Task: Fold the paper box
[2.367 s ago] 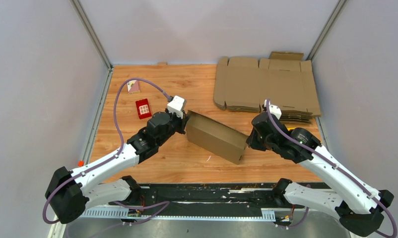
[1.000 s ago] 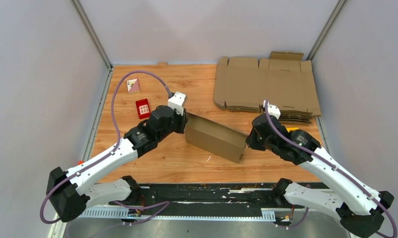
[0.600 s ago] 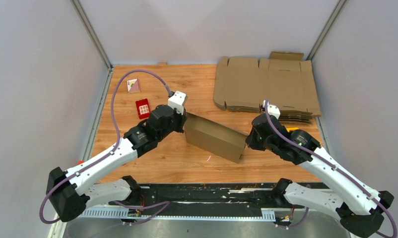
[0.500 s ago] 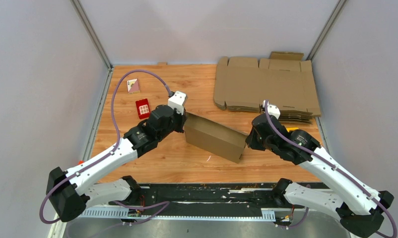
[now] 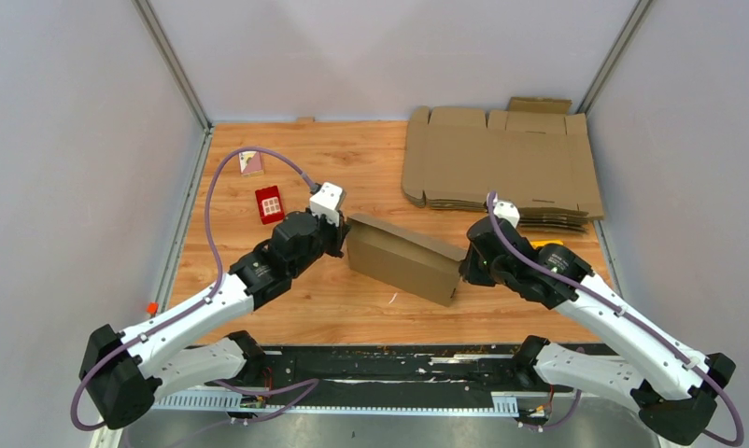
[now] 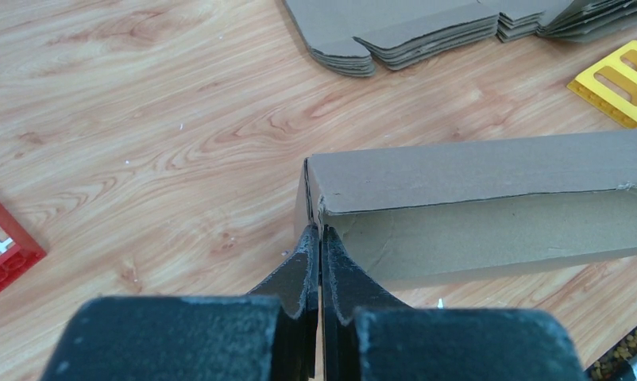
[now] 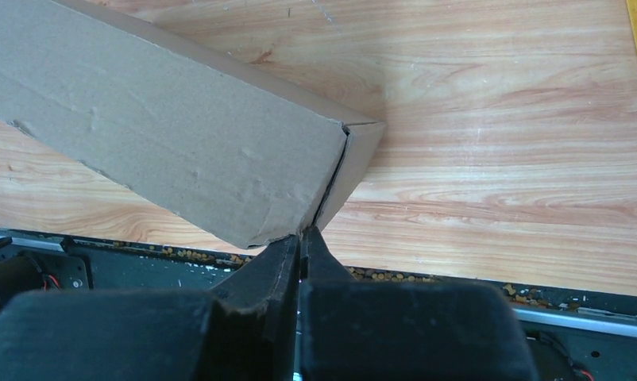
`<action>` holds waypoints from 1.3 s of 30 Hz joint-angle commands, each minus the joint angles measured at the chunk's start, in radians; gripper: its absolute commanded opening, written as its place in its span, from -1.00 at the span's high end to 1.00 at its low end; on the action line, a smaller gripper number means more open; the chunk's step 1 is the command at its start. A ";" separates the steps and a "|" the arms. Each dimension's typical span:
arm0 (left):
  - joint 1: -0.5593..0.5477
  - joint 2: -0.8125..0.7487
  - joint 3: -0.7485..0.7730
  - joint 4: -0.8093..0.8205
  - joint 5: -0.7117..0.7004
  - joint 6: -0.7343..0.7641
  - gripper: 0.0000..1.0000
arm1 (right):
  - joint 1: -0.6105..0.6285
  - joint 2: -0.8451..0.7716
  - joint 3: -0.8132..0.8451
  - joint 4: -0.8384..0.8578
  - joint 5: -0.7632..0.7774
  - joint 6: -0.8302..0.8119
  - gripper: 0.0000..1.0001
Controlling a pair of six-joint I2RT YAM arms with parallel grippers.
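Left gripper (image 6: 316, 236), having just pinched fully closed, is touching the left end of the paper box (image 5: 403, 254). Right gripper (image 7: 299, 238), still closed, is touching its right end. The box is lying mid-table (image 5: 352, 159).

Tabletop (image 5: 352, 159) holds cardboard stack (image 5: 497, 159), red box (image 5: 270, 203), yellow piece (image 6: 605, 103), perhaps a card (image 5: 251, 162).
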 commanded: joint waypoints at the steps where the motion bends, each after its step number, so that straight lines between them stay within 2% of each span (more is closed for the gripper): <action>1: -0.004 -0.003 -0.029 -0.044 0.034 0.005 1.00 | 0.000 0.040 -0.040 -0.087 -0.051 -0.009 1.00; 3: -0.005 -0.005 -0.020 -0.049 0.031 0.006 1.00 | -0.001 0.034 -0.014 -0.088 -0.051 -0.024 0.74; 5: -0.004 -0.006 -0.013 -0.053 0.030 0.008 1.00 | 0.000 0.029 0.020 -0.088 -0.055 -0.050 0.26; 6: -0.005 -0.007 -0.010 -0.051 0.029 0.009 1.00 | 0.000 0.024 0.037 -0.086 -0.059 -0.067 0.10; 12: -0.004 -0.003 0.000 -0.056 0.017 0.009 1.00 | 0.000 -0.022 0.113 -0.010 -0.165 -0.267 -0.44; 14: -0.005 -0.003 0.001 -0.055 0.015 0.009 1.00 | -0.001 -0.027 0.153 -0.016 -0.194 -0.342 -0.67; 16: -0.004 -0.001 0.003 -0.054 0.017 0.010 1.00 | -0.001 -0.027 0.192 -0.043 -0.176 -0.391 -0.93; 17: -0.004 0.003 0.005 -0.054 0.017 0.011 1.00 | -0.002 -0.024 0.208 -0.065 -0.137 -0.394 -0.99; 20: -0.004 0.008 0.010 -0.055 0.024 0.012 1.00 | -0.002 -0.025 0.234 -0.094 -0.042 -0.393 -1.00; 26: -0.004 0.008 0.009 -0.055 0.026 0.011 1.00 | -0.001 -0.060 0.241 -0.004 -0.103 -0.432 -0.99; 29: -0.004 0.007 0.006 -0.052 0.030 0.008 1.00 | -0.001 -0.074 0.245 0.046 -0.094 -0.445 -0.86; 31: -0.005 0.008 0.006 -0.049 0.031 0.008 1.00 | -0.001 -0.074 0.244 0.089 -0.084 -0.446 -0.65; 39: -0.004 -0.002 0.005 -0.052 0.033 0.006 1.00 | -0.002 -0.057 0.144 0.168 -0.071 -0.442 0.43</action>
